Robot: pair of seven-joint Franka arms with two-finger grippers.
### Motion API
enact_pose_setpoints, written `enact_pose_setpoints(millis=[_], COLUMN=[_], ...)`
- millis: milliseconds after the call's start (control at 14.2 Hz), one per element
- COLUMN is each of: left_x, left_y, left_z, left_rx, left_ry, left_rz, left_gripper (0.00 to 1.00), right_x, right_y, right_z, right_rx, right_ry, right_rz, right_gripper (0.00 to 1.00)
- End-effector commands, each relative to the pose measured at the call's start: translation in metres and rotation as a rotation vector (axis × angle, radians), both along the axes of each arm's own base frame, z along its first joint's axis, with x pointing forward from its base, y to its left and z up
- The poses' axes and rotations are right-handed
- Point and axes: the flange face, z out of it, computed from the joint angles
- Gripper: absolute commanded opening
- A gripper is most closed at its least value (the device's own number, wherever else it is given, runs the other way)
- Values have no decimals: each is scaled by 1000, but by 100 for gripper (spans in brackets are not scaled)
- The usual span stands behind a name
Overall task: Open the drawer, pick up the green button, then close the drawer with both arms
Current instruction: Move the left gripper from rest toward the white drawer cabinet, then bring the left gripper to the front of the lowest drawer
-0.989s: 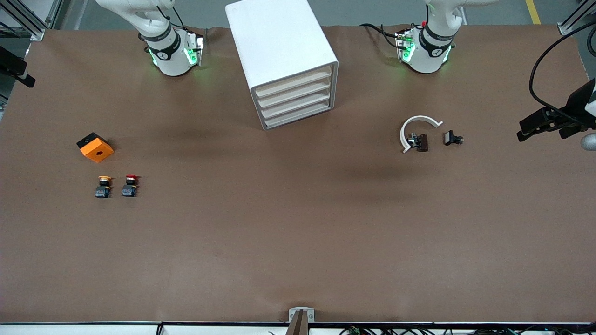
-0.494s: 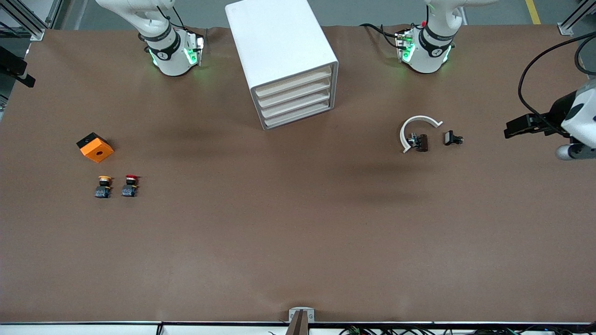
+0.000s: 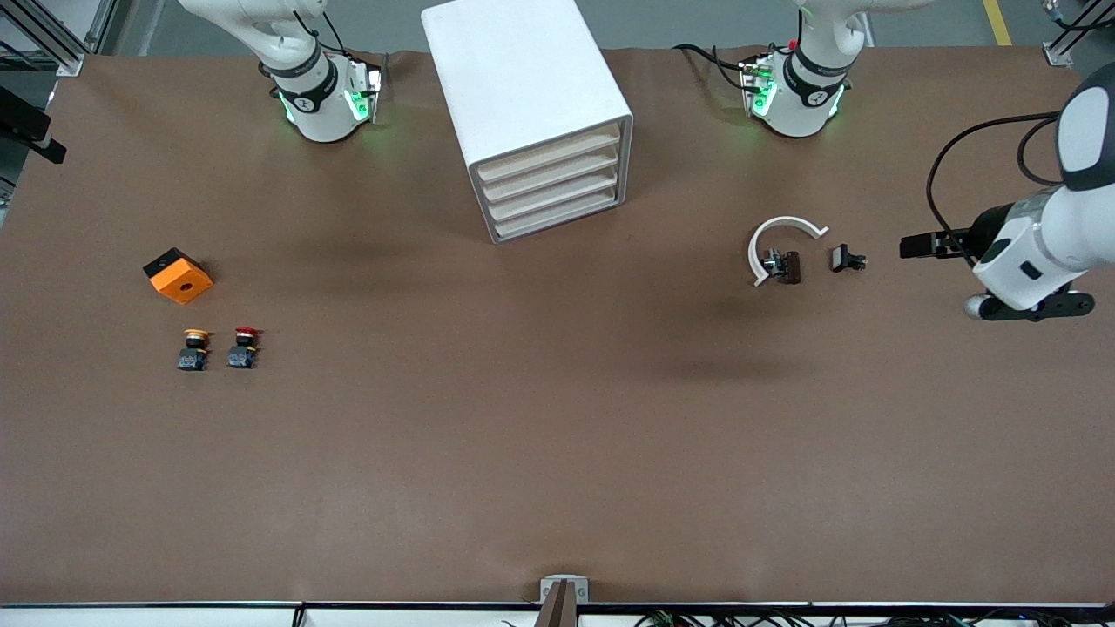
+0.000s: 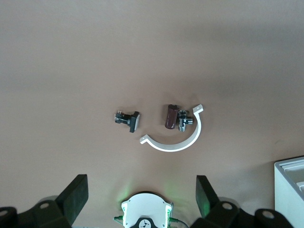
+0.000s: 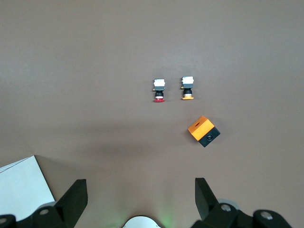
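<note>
Front view: brown paper-covered surface (image 3: 557, 435). White four-drawer cabinet (image 3: 531, 113) sits at the middle of the robot-side edge, all four drawers flush and shut. Green-capped button not visible anywhere; no open drawer to show it. Toward the right arm's end: orange-and-black cube with a round hole (image 3: 178, 275), and nearer the camera than it, yellow-capped push button (image 3: 193, 348) just beside red-capped push button (image 3: 244, 347), apart from each other. Toward the left arm's end: white curved C-shaped plastic piece (image 3: 778, 241) with a small brown-and-metal part (image 3: 785, 266) inside its curve, and a small black clip-like part (image 3: 846, 259) just beside them. Left arm enters from the edge at its own end of the surface; left end effector (image 3: 915, 246) is up over the surface near the black clip-like part, holding nothing; finger gap can't be read here. Right end effector partly in this view, at the left edge.

Left wrist view: left end effector (image 4: 141, 195) fingers (image 4: 75, 194) spread wide, nothing between them. Below: C-shaped piece (image 4: 176, 138), brown-and-metal part (image 4: 174, 118), black clip-like part (image 4: 129, 120), a corner of the cabinet (image 4: 290, 185).

Right wrist view: right end effector (image 5: 141, 195) fingers (image 5: 75, 196) spread wide, empty, well above the surface. Below: red-capped button (image 5: 159, 90), yellow-capped button (image 5: 187, 88), orange cube (image 5: 204, 131), cabinet corner (image 5: 21, 187).
</note>
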Motion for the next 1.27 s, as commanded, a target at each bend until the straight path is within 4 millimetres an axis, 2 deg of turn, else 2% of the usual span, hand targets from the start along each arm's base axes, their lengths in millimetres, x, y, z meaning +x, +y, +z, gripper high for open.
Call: enact_pose_setpoints(millis=[0,212,353,494,636,706,777,918,989,1201], left_x=[7,16,22,29,30,31,36,48,55,54], left_y=[-26,-58,-93,-107,-143,-151,-158,-188,-198,-229], left_z=[-27,-52,-76,-91,-109,-124,-130,-139,-146,-168], left_rx=[14,55,101,120,138,163,178,220,234,259], left_ry=[44,44,31,26,36,58,69,77,95,196], left_rz=[15,58,162,282,315,371,449,629,720,909], left_gripper=[100,100,100,100,100,100,100,100,100,100], right_x=[-10,-10,-9,-8,-7,-6,-7,-6,-6,-7], right_y=[-3,-4,-4,-1,-1,-1,-1,-1,-1,-1], right_z=[2,2,2,3,2,1,1,1,1,2], right_rx=[-12,-12,-12,-14,-14,-14,-14,-14,-14,-14], right_ry=[2,2,-1,-6,-10,-9,-7,-9,-9,-9], right_rz=[5,2,1,7,7,7,7,7,7,7], right_gripper=[100,100,100,100,100,100,100,100,100,100])
